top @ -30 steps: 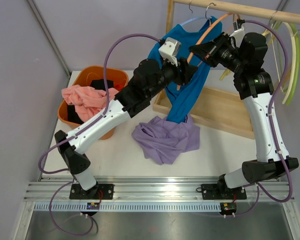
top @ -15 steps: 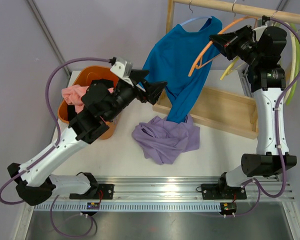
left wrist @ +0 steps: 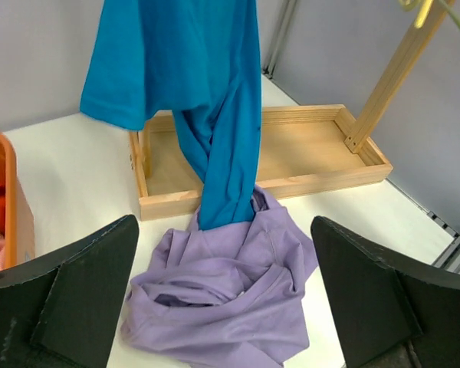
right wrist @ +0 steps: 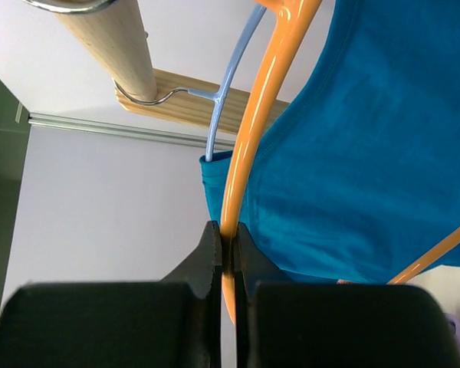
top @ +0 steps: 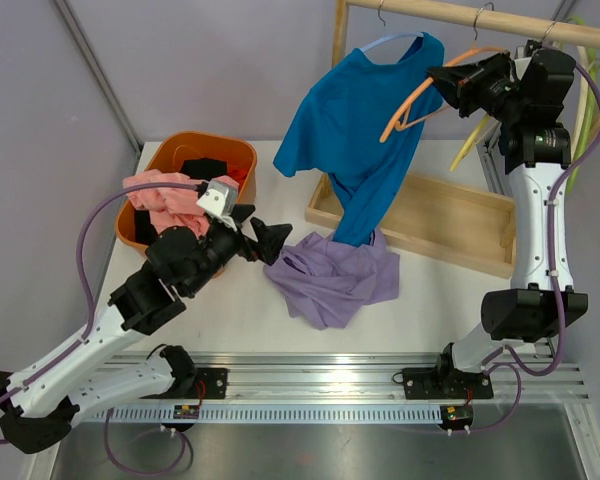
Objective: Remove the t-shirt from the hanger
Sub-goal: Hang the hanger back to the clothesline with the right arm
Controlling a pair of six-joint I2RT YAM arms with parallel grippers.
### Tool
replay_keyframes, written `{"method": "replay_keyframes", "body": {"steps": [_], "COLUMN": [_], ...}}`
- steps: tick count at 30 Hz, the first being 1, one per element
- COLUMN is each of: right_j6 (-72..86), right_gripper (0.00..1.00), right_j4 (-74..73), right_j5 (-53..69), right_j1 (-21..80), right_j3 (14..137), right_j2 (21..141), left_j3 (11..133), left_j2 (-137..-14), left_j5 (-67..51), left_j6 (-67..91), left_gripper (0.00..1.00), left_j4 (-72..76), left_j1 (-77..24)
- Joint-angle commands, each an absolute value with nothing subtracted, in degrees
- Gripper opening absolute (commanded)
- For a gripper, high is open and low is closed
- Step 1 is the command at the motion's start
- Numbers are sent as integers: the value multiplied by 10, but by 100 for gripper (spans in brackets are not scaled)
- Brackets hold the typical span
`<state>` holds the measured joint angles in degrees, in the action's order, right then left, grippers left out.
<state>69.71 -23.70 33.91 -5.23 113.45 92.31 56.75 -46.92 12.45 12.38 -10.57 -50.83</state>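
Blue t-shirt [top: 352, 120] matt cloth; orange hanger [right wrist: 251, 126] glossy plastic; rail [right wrist: 111, 42] bare wood.

Loose garments: one blue t-shirt [top: 350, 130], one purple garment [top: 335, 275], and pink, black and red clothes. One orange bin [top: 242, 150]. One light-blue hanger [top: 385, 42], one orange hanger [top: 412, 97], plus pale green hangers [top: 468, 150] (their number is unclear behind the arm). One wooden tray [top: 450, 215], one wooden rod [top: 480, 17].
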Motion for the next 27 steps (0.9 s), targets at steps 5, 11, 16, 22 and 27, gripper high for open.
{"method": "replay_keyframes", "body": {"steps": [5,11,16,22,27], "right_j6": [691,672,642,534,413], "right_gripper": [23,42,54,66,69], "right_j4": [-194,-200,-209,-253,-331], "right_j5": [336,329,327,323,358], "right_j1": [-62,-62,-62,-62,-62], "right_j3": [1115,1105,1106,1114,1120], "right_j2": [878,858,841,802,776], "left_j3": [510,469,428,383,363], "left_j2": [-426,-441,-454,-488,-512], "left_j5": [157,150,143,133,127], "left_j6": [173,228,286,328,332], "left_gripper": [99,99,99,99,99], "left_j4": [-103,-105,-94,-87,-73], "left_j1": [-506,-506,-506,-507,-510]}}
